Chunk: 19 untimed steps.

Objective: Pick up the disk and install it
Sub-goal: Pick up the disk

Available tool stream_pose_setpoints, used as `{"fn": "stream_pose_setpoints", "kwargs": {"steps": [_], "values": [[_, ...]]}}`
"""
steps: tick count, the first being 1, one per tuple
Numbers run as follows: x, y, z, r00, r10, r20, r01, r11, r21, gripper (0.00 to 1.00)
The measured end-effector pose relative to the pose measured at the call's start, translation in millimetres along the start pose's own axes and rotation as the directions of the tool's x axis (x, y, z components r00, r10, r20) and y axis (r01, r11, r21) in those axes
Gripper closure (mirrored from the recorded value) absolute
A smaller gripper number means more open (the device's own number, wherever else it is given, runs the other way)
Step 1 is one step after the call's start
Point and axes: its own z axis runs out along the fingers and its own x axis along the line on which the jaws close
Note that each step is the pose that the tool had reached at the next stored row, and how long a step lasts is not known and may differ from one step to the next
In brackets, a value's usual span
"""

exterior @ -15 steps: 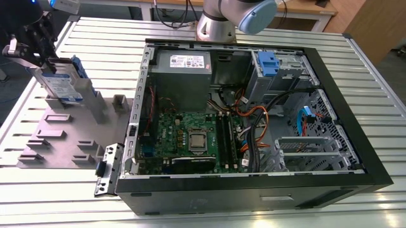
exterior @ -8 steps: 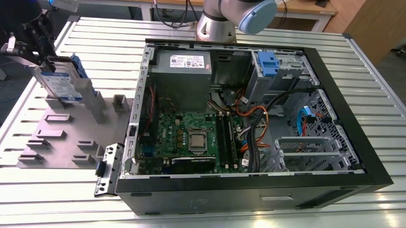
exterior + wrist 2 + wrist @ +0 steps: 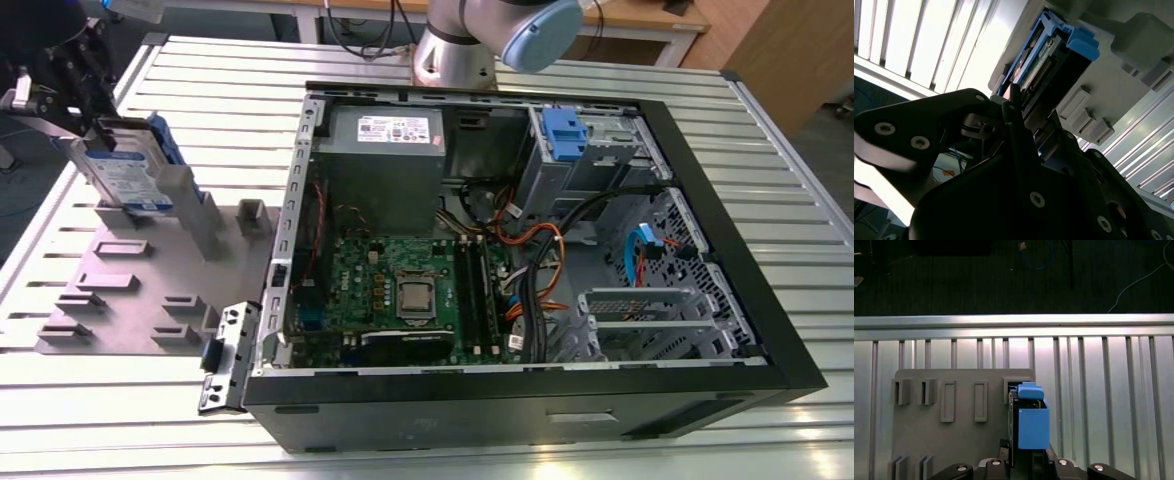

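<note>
Whether my claw (image 3: 96,120) is clamped on the disk (image 3: 130,168) or merely straddling it, I cannot tell. In the exterior view its black body sits over the disk's upper end and hides the contact, and in both wrist views my own dark linkages block the spot where it meets the drive. The disk stands on edge in a slot of the grey fixture plate (image 3: 120,300), at the exterior view's left, well apart from the open computer case (image 3: 467,410). Its label side shows white and blue, the print too small to make out, and its far face is hidden. In the first wrist view the disk (image 3: 1033,427) appears end-on as a thin dark metal edge with a boxy blue plastic rail, its near part covered by my claw (image 3: 1026,465). The plate is matt, moulded with rectangular pockets. The worktop (image 3: 120,420) beneath it is made of ribbed, shiny aluminium slats.
</note>
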Motion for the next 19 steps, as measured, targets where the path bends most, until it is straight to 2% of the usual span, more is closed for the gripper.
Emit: {"fn": "stream_pose_setpoints", "kwargs": {"steps": [4,8,19], "values": [[-0.1,0.1,-2.0,1.0,0.0,0.0,0.0,1.0,0.0,0.65],[-0.4,0.5,-7.2,1.0,0.0,0.0,0.0,1.0,0.0,0.65],[-1.5,1.8,-27.4,1.0,0.0,0.0001,0.0,1.0,0.0003,0.65]]}}
